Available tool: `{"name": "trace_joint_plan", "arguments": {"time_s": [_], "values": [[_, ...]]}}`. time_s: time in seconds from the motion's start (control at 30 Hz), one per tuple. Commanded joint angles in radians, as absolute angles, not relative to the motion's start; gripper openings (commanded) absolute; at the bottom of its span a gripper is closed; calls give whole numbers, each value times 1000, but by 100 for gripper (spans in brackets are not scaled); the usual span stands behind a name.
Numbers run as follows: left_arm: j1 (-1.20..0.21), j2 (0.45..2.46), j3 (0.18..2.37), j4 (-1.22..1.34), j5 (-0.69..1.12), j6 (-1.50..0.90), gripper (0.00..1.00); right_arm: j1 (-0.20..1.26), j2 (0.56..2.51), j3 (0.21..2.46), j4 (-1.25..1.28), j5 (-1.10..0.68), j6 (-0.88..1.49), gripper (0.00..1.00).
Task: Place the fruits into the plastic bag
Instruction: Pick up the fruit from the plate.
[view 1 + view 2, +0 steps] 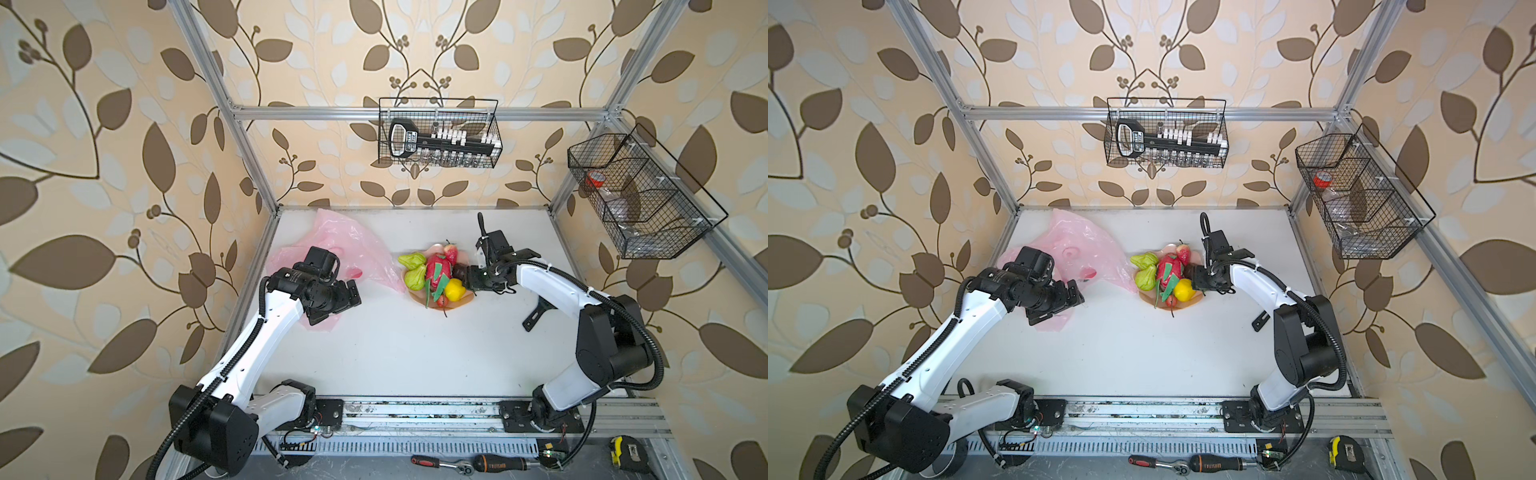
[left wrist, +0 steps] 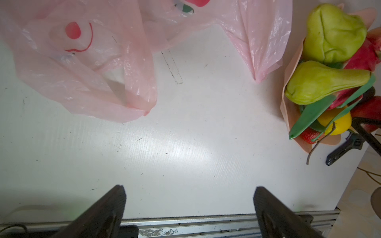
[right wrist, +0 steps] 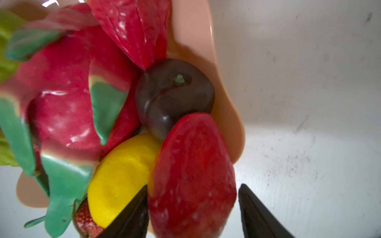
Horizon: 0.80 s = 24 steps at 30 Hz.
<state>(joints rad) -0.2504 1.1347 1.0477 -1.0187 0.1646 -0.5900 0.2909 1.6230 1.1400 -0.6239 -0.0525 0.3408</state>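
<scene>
A white table (image 1: 395, 353) seen from above, walled by leaf-patterned paper; two white and black arms reach in from the near edge.

At the left lies the bag (image 1: 353, 245), thin pink plastic, crumpled flat on the table toward the far left corner; red print shows on it in the left wrist view (image 2: 78, 35). The left gripper (image 2: 189, 197) hovers over the bag's near edge in both top views; its jaws stand spread wide with only bare table between them; it holds nothing.

Just right of the bag, near the table's middle, sits a peach dish (image 1: 419, 297) heaped with the fruits; one corner of the bag lies just beside the dish. From the left: two green pears (image 1: 409, 259), one behind the other; a magenta dragon fruit (image 1: 438, 270) with green scales in the middle; a lemon (image 1: 455, 289) at the near right; a strawberry (image 1: 441, 302) at the near rim; a red apple (image 1: 451, 251) at the far rim; a dark plum (image 3: 175, 92) at the right side, beside the gripper.

The right gripper (image 3: 193, 206) reaches into the dish's right side; its jaws are partly spread on either side of a red fruit (image 3: 191, 169); one fingertip (image 3: 134, 208) sits between that fruit and the lemon, the other stands a little clear of the fruit's far side; the fruit is straddled, not pinched.

On the walls hang two wire baskets (image 1: 440, 133); hand tools (image 1: 469, 461) lie at the front rail.
</scene>
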Motion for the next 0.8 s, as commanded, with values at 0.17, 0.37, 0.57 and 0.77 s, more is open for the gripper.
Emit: {"name": "trace_joint_plan", "arguments": {"time_s": [0.17, 0.37, 0.57, 0.77], "values": [[-155, 1079, 1016, -1090, 145, -625, 99, 295, 1632, 1176, -636, -58, 316, 50], [-92, 1063, 990, -1090, 140, -614, 99, 296, 1566, 1176, -653, -67, 318, 37], [-86, 1107, 981, -1055, 103, -593, 98, 304, 1443, 1199, -690, -60, 315, 36], [-87, 1224, 1013, -1000, 57, -531, 94, 321, 1319, 1213, -699, -96, 331, 35]]}}
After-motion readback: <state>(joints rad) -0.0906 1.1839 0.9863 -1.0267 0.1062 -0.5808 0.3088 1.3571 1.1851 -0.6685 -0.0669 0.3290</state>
